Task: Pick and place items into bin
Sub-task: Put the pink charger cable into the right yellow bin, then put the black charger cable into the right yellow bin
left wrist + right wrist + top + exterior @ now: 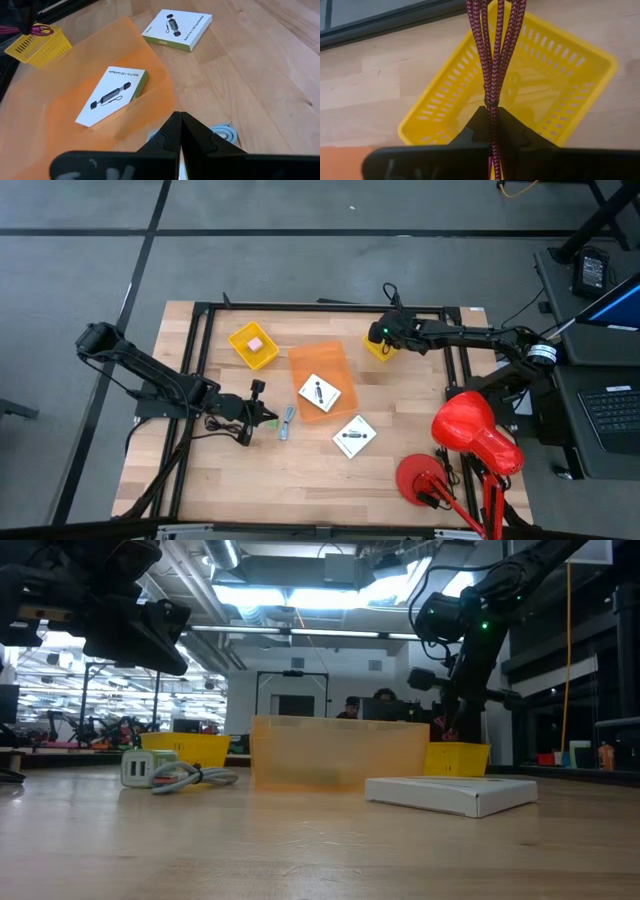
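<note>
A dark-red cord (492, 55) is pinched by the right gripper (492, 125) and held hanging over a yellow basket (580, 55) at the table's far side. The left gripper (180, 131) (fingers pressed together, nothing held) is poised by the orange bin (318, 360), where one white card (112, 95) lies

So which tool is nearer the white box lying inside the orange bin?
Left. The left tool sits just beside the orange bin holding the box; the right tool is farther, over a yellow basket.
</note>
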